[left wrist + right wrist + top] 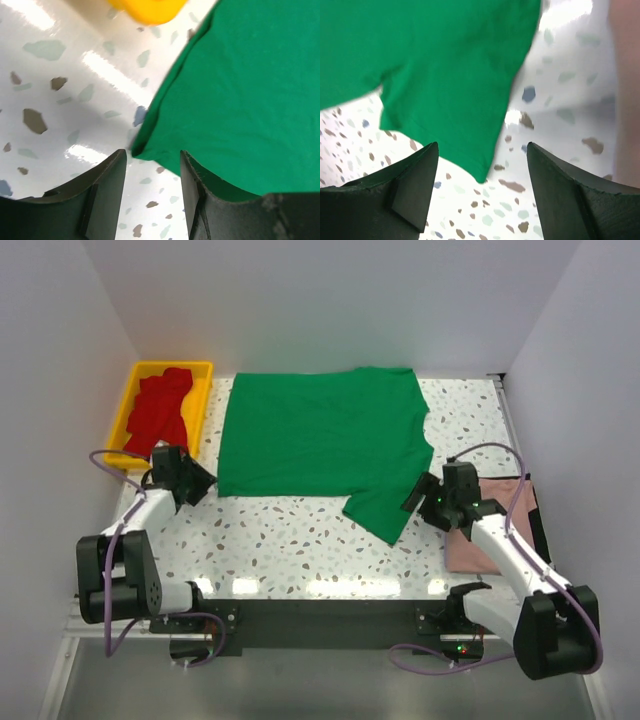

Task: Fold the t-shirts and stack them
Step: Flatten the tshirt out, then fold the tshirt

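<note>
Cloth first: the bright green short-sleeved t-shirt [320, 435] lies spread flat on the far half of the white speckled counter [300, 540], one sleeve trailing toward the near edge. Left fingers [107, 185] at its near left corner and right fingers [415, 185] at that sleeve's tip both stand open, holding nothing. A clean fold likely calls for pinching both edges low and lifting evenly. Plain white walls [330, 300] enclose the glossy counter; a yellow plastic tray [170, 365] of crumpled red t-shirts [160, 415] sits far left, a dusty pink t-shirt [475, 550] near right.

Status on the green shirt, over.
Left gripper open, right gripper open, nothing held. Green shirt spread on table. Pink shirt beside right gripper; nothing blocking.
</note>
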Available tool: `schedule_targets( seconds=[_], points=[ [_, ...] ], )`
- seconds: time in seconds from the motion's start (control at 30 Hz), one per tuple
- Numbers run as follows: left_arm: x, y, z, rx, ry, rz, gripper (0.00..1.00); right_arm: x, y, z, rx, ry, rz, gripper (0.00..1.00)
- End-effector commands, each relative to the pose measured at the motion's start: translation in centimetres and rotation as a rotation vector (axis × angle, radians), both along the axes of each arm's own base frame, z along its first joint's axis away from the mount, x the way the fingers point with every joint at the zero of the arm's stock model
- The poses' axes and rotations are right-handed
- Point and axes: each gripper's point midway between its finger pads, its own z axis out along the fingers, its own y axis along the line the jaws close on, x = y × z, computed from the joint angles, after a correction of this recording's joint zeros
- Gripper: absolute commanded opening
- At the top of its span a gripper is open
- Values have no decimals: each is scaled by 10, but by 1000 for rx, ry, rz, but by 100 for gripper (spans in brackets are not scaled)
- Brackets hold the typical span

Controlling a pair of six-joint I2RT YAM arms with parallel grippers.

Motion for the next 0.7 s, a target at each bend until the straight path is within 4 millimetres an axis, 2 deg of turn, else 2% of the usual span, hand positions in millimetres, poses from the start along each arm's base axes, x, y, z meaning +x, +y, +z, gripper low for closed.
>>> schedule_targets(
  seconds=[0.0, 0.17, 0.37, 0.57, 0.67],
  points=[
    [-15, 3, -22, 20, 90, 37, 50, -12, 13, -11, 37, 0, -16, 74],
    [-9, -12, -30, 16, 114, 22, 50, -19, 19, -35, 15, 64, -8, 73],
    [2, -17, -37, 51, 143, 31, 46, -16, 19, -47, 4, 77, -7, 70],
    [-1, -11, -45, 82, 170, 54, 32, -16, 27, -57, 15, 95, 11, 62],
    [-1, -11, -48, 89, 186, 53, 22, -20, 30, -63, 14, 108, 17, 59]
  ],
)
